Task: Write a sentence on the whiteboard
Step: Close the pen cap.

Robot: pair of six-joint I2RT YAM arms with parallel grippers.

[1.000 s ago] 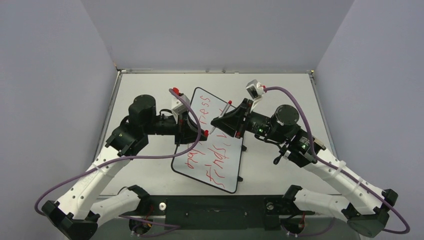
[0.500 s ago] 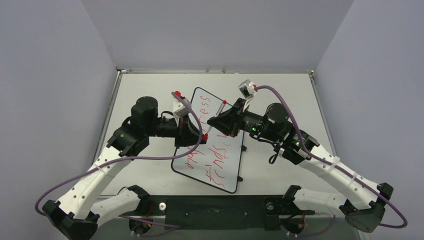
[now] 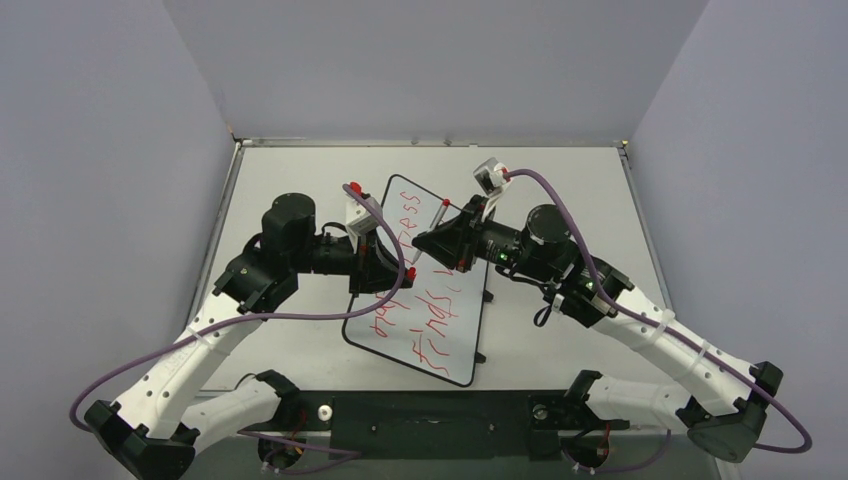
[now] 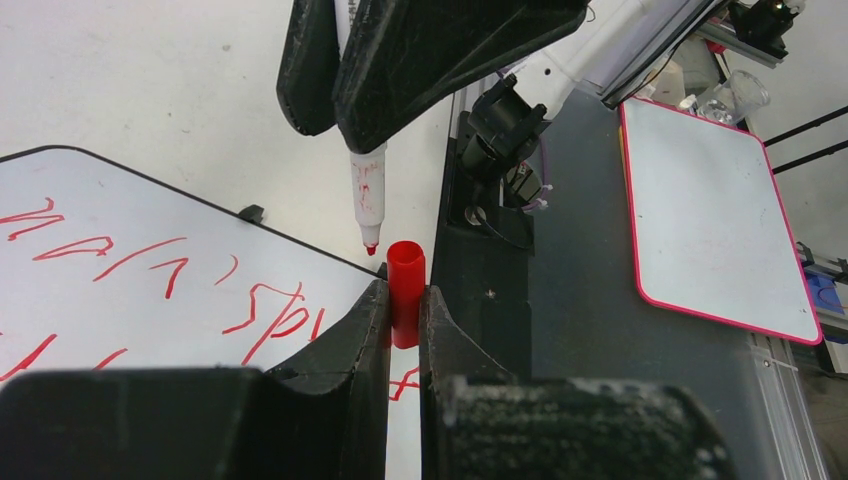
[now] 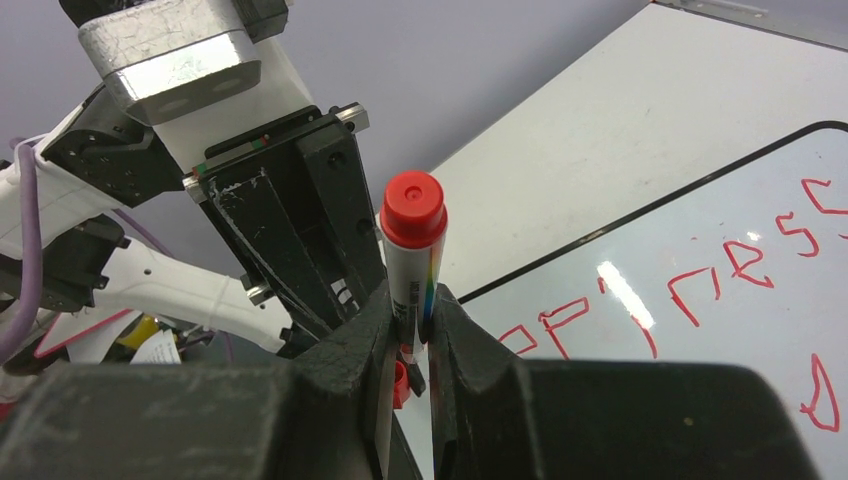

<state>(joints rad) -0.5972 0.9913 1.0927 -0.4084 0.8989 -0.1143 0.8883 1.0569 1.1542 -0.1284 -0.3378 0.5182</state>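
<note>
The whiteboard (image 3: 452, 345) lies tilted at the table's middle, with the red sentence (image 3: 432, 312) in two rough lines. My left gripper (image 3: 404, 270) hovers over it, shut on a red marker cap (image 4: 405, 285) that stands open end up. My right gripper (image 3: 428, 240) is shut on a white marker (image 5: 412, 262) with a red back end (image 3: 445, 203). In the left wrist view the marker's red tip (image 4: 371, 249) points down just beside the cap's mouth, a little apart from it. The lettering also shows in both wrist views (image 4: 262, 312) (image 5: 742, 268).
The black arm-base plate (image 3: 430, 412) runs along the near table edge. A second, pink-rimmed board (image 4: 705, 215) lies off the table beyond the base. Grey walls enclose the table on three sides.
My right arm has moved left and slightly back, bringing the marker's tip close to the cap. My left gripper has stayed almost still with the cap.
</note>
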